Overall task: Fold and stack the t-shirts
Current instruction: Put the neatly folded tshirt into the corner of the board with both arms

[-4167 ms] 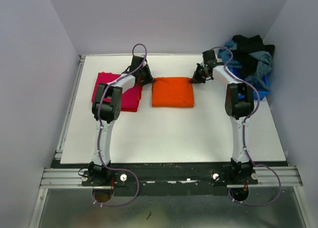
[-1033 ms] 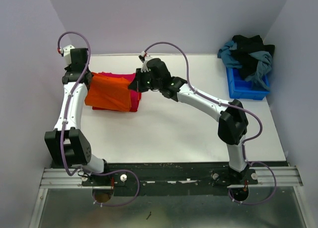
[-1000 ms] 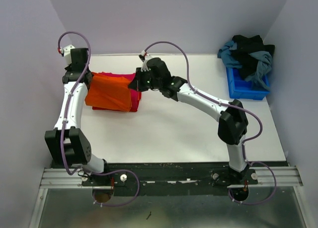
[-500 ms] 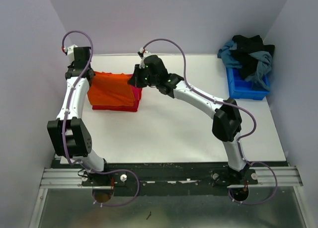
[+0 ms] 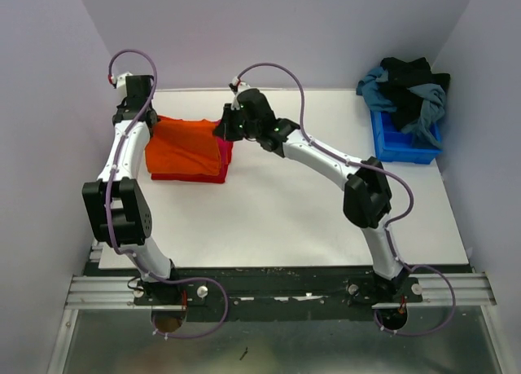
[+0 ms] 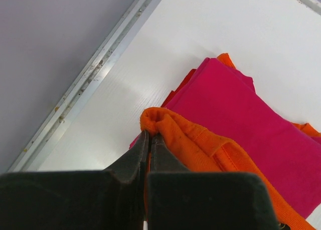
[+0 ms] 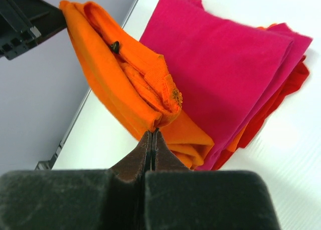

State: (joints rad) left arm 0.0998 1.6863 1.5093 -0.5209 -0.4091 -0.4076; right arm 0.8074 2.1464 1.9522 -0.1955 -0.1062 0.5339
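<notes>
The folded orange t-shirt (image 5: 181,147) hangs over the folded magenta t-shirt (image 5: 225,150) at the table's far left. My left gripper (image 5: 149,121) is shut on the orange shirt's far left corner (image 6: 155,122). My right gripper (image 5: 221,132) is shut on its far right corner (image 7: 165,115). In the left wrist view the magenta shirt (image 6: 235,115) lies flat below the orange fabric. In the right wrist view the magenta shirt (image 7: 225,59) sits on more orange and red layers (image 7: 261,125). The left gripper's black body (image 7: 20,19) shows at the top left of the right wrist view.
A blue bin (image 5: 403,138) at the far right holds a heap of dark and blue clothes (image 5: 407,89). A metal rail (image 6: 90,79) runs along the table's left edge beside the purple wall. White table surface (image 5: 285,211) lies in front of the stack.
Both grippers carried the orange shirt from the table's middle leftwards over the magenta shirt. In the last second it has shifted slightly back and lower, lining up over the stack.
</notes>
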